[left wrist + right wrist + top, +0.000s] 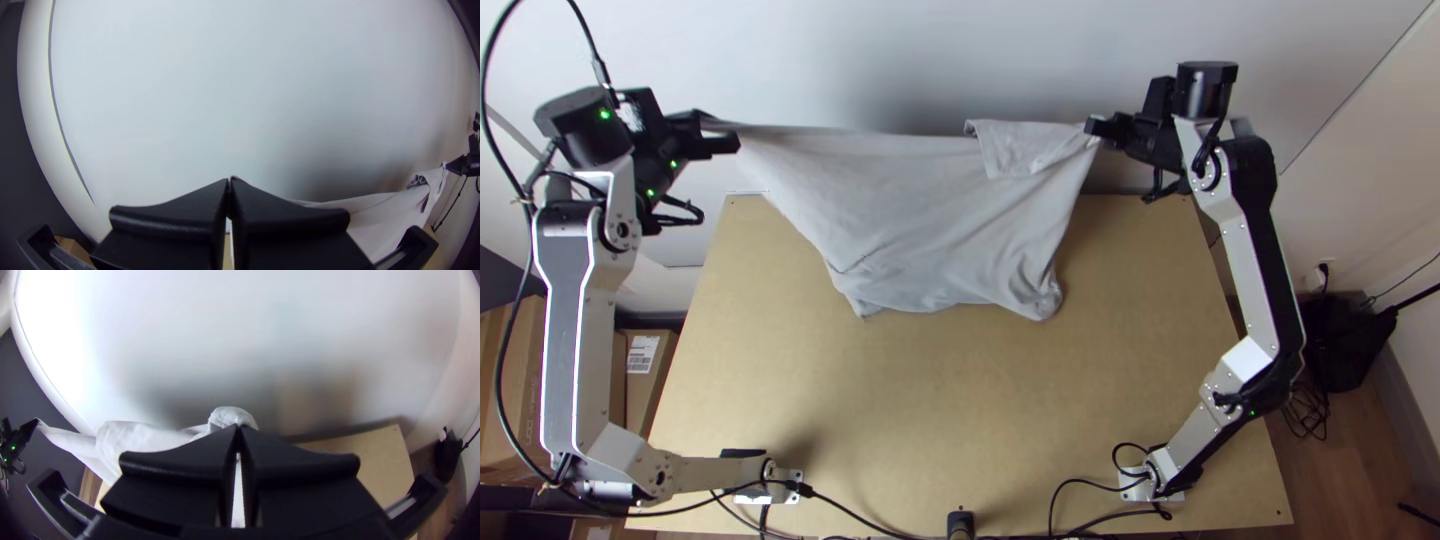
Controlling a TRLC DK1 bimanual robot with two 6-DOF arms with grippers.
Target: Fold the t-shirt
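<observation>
Table [900, 400] is overhung at its far edge by the grey t-shirt [910, 220], its lower part bunched. No completed fold is seen; laying flat and folding are judged to be left. The long axis is drawn sideways, roughly along that edge; where the collar points cannot be told. Beyond the table's far left corner, one end is pinched in the left gripper [230, 182]; beyond its far right part, another in the right gripper [1091, 127]. Near that, a small flap [1025, 148] is turned down.
</observation>
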